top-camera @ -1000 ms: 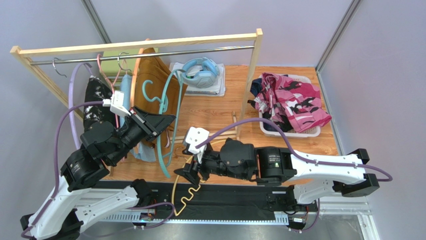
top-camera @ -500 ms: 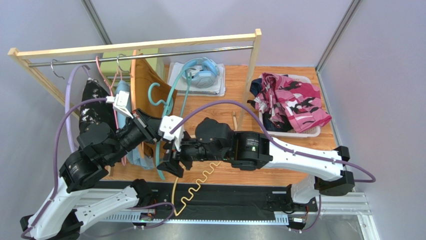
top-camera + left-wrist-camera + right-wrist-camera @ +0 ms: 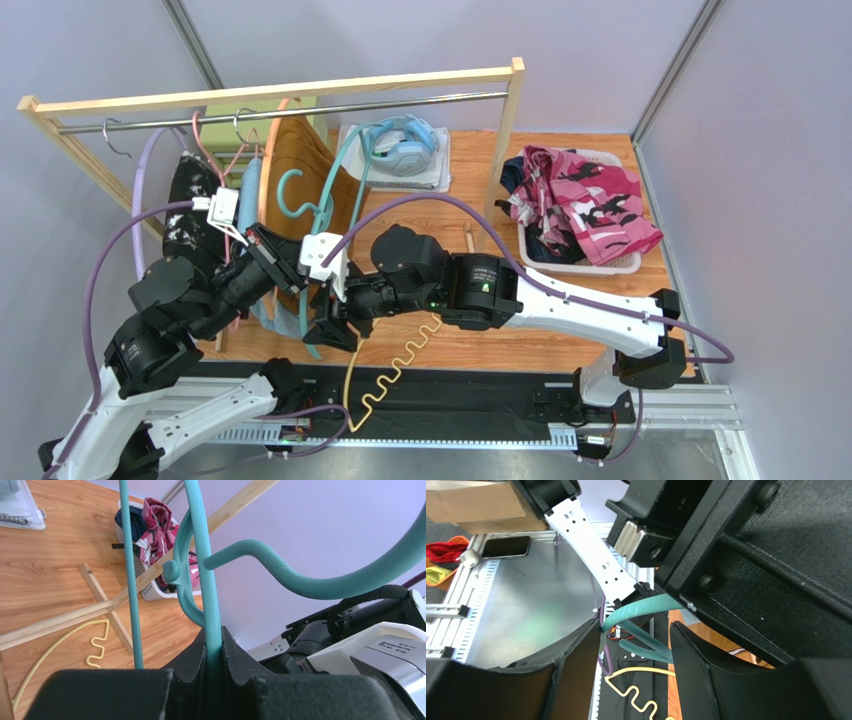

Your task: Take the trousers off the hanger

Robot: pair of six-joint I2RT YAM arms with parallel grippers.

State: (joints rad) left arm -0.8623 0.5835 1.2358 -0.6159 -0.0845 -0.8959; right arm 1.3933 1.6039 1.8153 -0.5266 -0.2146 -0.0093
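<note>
The left gripper [image 3: 214, 652] pinches the teal hanger [image 3: 206, 575] beside the brown trousers [image 3: 300, 160], while the right gripper [image 3: 636, 647] is spread at the hanger's near end.

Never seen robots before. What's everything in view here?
clothes rack: one, wooden, back left
mustard-brown trousers: one, on rack
light blue trousers: one, on rack
black speckled trousers: one, on rack
teal hanger: one, before rack
laundry basket: one, white, right
pink patterned garment: one, in basket
dark navy garment: one, in basket
headphones: one, light blue, back centre floor
wavy-edged hanger: one, yellow, floor
left arm: one, white-black, jaws shut on teal hanger
right arm: one, white-black, jaws open near hanger
</note>
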